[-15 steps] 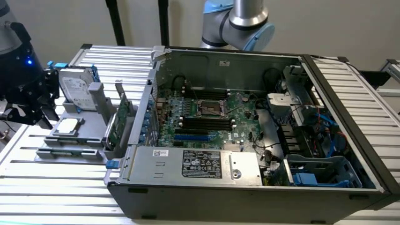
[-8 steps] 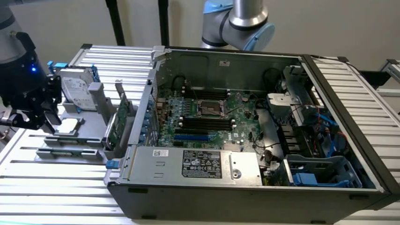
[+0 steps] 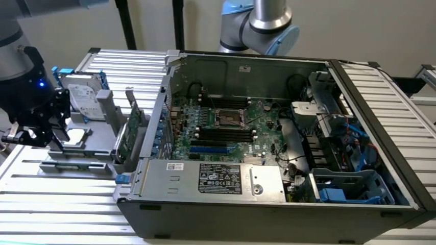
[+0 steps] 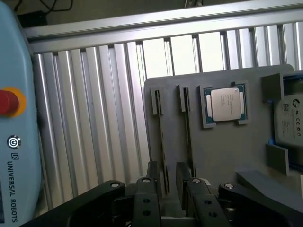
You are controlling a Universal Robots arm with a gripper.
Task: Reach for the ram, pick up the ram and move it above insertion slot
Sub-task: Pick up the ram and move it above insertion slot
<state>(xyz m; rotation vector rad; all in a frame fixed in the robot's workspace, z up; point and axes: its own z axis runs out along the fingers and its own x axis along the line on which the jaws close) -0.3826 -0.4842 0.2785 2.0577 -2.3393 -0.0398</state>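
The ram [image 4: 161,137] stands edge-on in a slot of the grey holder [image 4: 222,156], a thin dark stick. A second stick like it [image 4: 188,127] stands in the neighbouring slot. My gripper [image 4: 166,172] is open, with one black finger on each side of the first ram's near end and a small gap to it on both sides. In the exterior view the gripper [image 3: 41,138] hangs low over the holder at the exterior view's left. The black memory slots [image 3: 225,133] lie on the motherboard inside the open computer case [image 3: 272,204].
On the holder sit a processor chip [image 4: 225,104] and a hard drive in blue rails [image 3: 85,99]. A green expansion card [image 3: 126,135] stands between holder and case. A teach pendant [image 4: 14,118] lies on the slatted metal table [image 4: 94,118].
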